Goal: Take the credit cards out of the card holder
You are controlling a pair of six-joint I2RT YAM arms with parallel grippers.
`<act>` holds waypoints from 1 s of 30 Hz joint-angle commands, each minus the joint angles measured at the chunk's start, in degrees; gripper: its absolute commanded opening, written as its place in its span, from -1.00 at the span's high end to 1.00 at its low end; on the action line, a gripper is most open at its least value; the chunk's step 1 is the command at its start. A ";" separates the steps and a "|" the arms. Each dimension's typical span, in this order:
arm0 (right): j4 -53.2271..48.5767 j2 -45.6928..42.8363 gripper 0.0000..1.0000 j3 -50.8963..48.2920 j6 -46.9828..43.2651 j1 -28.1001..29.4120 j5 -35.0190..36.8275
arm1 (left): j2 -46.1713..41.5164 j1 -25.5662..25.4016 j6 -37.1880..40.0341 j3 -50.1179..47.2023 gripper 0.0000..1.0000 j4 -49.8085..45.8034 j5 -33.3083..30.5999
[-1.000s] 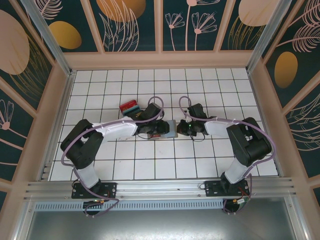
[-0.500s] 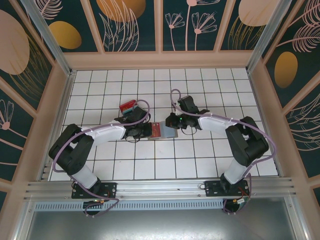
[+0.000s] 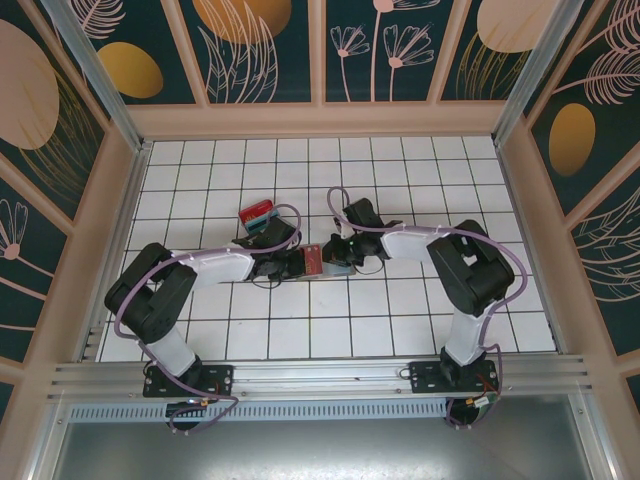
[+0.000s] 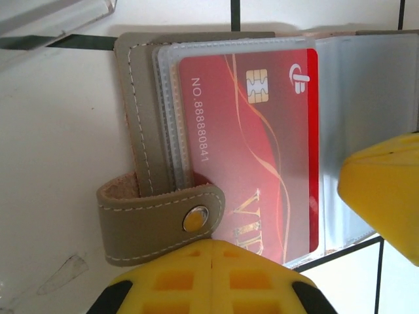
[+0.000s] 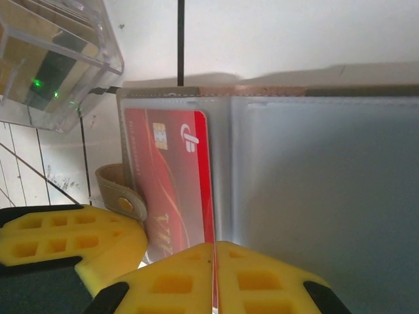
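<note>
Top external — left end effector, right end effector flank card holder.

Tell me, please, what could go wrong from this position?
1. The right gripper is shut at the edge of the red card, which lies inside a clear sleeve; it may pinch the sleeve too and drag the whole card holder.
2. The left gripper sits at the snap tab; if its hold is weak, the holder could slide.

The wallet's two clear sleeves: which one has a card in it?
The sleeve beside the snap tab holds the red card; the other sleeve looks empty, only frosted plastic.
</note>
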 commanded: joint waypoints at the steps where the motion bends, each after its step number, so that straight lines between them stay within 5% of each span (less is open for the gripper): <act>1: 1.57 0.93 0.77 1.30 1.20 0.78 -1.35 | 1.08 -0.10 -0.88 -1.38 0.87 0.38 0.97; 19: -0.70 1.86 0.64 1.29 0.77 0.90 2.15 | 1.15 -0.17 -0.80 -1.03 0.87 -0.63 1.20; 30: 3.14 3.58 0.93 0.86 0.45 0.99 -5.68 | 2.79 -0.11 -0.83 -0.51 0.87 -0.17 2.58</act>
